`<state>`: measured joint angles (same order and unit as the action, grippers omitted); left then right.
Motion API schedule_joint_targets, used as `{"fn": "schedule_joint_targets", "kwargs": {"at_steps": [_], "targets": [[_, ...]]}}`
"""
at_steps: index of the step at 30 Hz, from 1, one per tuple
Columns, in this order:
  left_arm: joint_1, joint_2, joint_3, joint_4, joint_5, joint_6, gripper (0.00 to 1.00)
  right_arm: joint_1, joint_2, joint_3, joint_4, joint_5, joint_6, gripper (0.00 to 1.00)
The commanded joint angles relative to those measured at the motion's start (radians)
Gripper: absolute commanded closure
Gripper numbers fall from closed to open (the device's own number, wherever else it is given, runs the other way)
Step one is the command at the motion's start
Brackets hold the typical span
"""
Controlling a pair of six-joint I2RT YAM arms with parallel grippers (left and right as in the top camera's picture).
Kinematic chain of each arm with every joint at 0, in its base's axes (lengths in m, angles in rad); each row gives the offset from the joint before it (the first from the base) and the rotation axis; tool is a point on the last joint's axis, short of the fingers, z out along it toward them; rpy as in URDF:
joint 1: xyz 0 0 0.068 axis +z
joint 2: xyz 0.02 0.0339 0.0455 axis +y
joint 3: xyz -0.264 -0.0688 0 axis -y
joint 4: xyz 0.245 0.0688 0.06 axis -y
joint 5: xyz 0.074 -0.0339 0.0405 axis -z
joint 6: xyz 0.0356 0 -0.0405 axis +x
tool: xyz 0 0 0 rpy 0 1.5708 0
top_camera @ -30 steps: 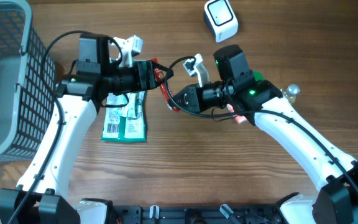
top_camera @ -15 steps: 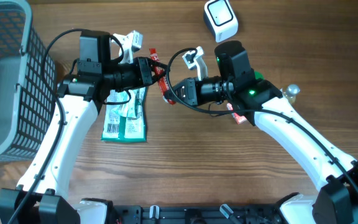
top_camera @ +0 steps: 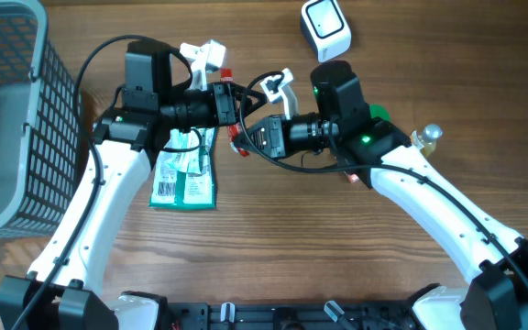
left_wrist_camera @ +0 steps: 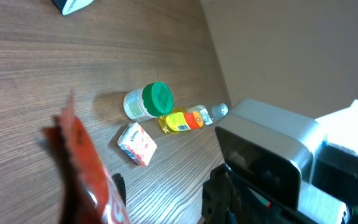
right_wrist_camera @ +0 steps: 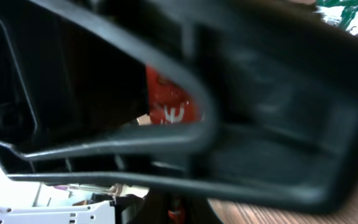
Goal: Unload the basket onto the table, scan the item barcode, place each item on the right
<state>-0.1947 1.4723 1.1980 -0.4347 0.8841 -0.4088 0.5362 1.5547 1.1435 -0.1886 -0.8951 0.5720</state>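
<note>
Now, with your left claw (top_camera: 232, 99) narrowed onto the red packet (left_wrist_camera: 84, 163) and your right claw (top_camera: 242, 139) clamped on it just beside, firm the left's hold before releasing, then face the scanner (top_camera: 325, 27) beyond them.

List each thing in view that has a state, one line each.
red packet: held off the table between both claws
left claw: closing on the red packet
right claw: shut on the red packet
green-lidded jar: lid on
yellow bottle: cap on
green pouch: flat on the table
</note>
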Motion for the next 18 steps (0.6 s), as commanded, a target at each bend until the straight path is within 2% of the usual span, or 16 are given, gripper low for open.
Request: {"fn": "schedule_joint_targets", "kwargs": {"at_steps": [1, 2, 9, 13, 18], "targets": [[-0.008, -0.010, 0.007, 0.006, -0.010, 0.004, 0.87, 0.007, -0.001, 0.009, 0.009, -0.031, 0.012, 0.92], [-0.008, -0.010, 0.007, 0.006, -0.023, 0.004, 0.96, 0.007, -0.001, 0.009, 0.009, -0.031, 0.013, 0.92], [-0.008, -0.010, 0.007, 0.006, -0.061, 0.020, 0.96, 0.007, -0.001, 0.009, 0.009, -0.024, -0.039, 0.88], [-0.008, -0.010, 0.007, 0.002, -0.118, 0.014, 0.96, 0.007, -0.001, 0.009, 0.009, -0.022, -0.088, 0.74], [-0.008, -0.010, 0.007, -0.074, -0.389, -0.106, 0.96, 0.007, -0.001, 0.009, 0.003, 0.036, -0.154, 0.58]]}}
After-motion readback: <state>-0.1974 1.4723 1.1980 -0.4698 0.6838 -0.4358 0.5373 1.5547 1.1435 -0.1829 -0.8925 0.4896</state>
